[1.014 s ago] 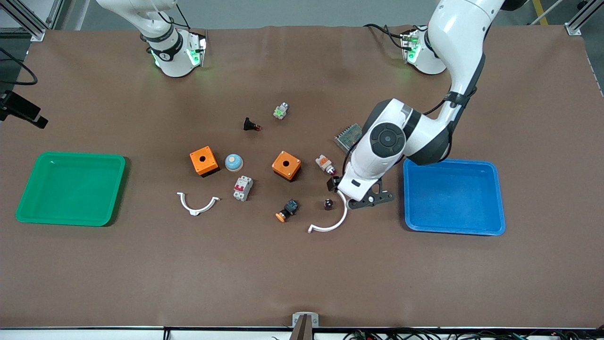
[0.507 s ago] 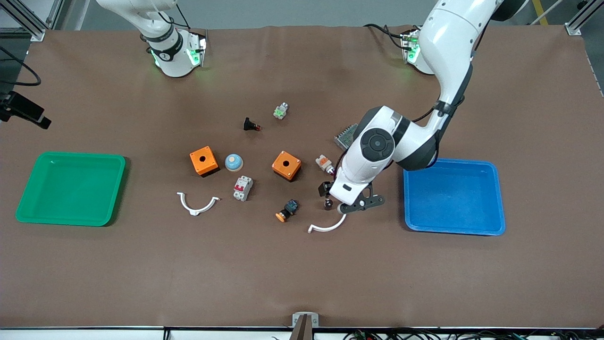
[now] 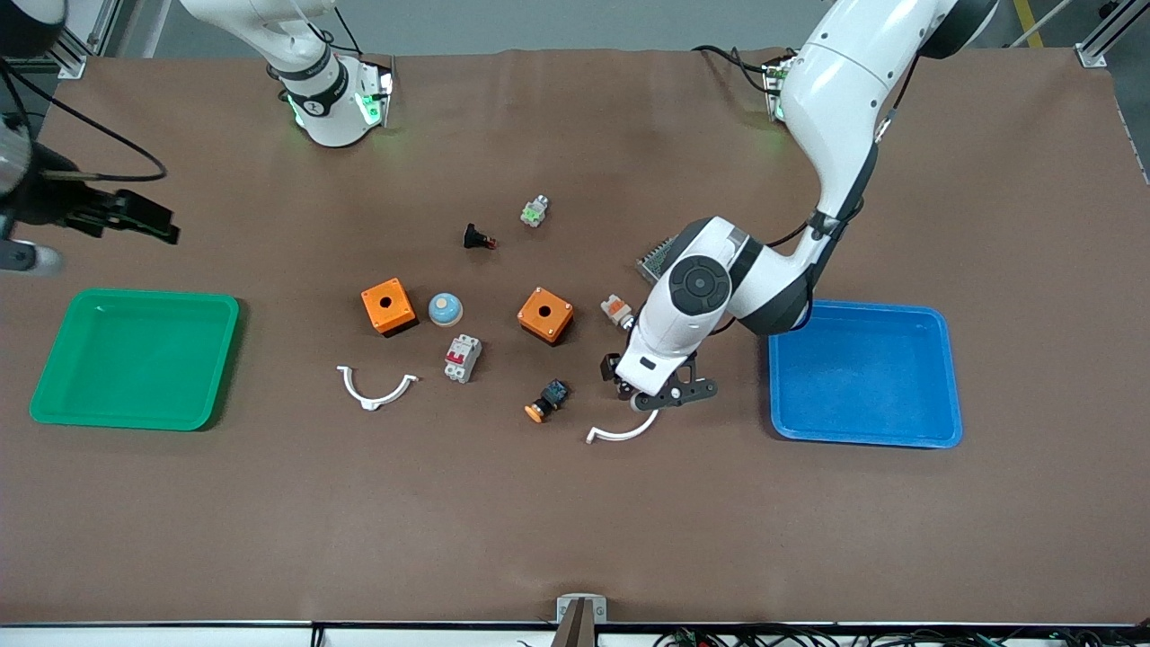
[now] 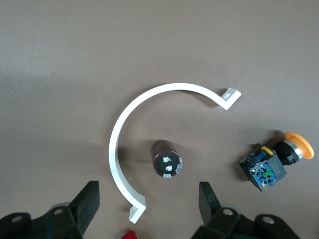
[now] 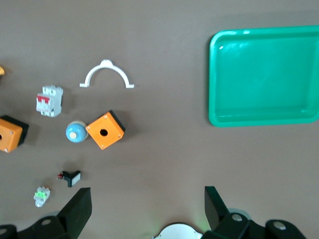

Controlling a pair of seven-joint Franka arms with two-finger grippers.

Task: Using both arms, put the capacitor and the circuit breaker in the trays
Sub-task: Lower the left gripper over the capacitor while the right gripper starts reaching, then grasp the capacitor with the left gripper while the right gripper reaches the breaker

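Note:
The capacitor [image 4: 167,161], a small black cylinder standing on end, lies inside the curve of a white arc clip [image 4: 119,144]. My left gripper [image 4: 147,199] is open a hand's width above the table, and the capacitor lies just ahead of the gap between its fingers [image 4: 87,199]. In the front view the left hand [image 3: 626,391] covers the capacitor. The circuit breaker [image 3: 462,358], white-grey with red levers, lies mid-table and also shows in the right wrist view [image 5: 49,100]. My right gripper [image 5: 147,209] is open and empty, held high near the green tray's end of the table [image 3: 135,218].
A black-blue switch with orange cap [image 3: 546,401] lies beside the clip [image 3: 620,434]. Two orange boxes [image 3: 388,305] [image 3: 545,314], a blue dome [image 3: 445,308], a second white clip [image 3: 375,386] and a white-orange part [image 3: 618,310] lie mid-table. The blue tray [image 3: 943,377] and green tray [image 3: 135,296] stand at the ends.
My left hand has moved toward the right arm's end of the table and now covers the capacitor. The right hand has come into the front view over the table's edge.

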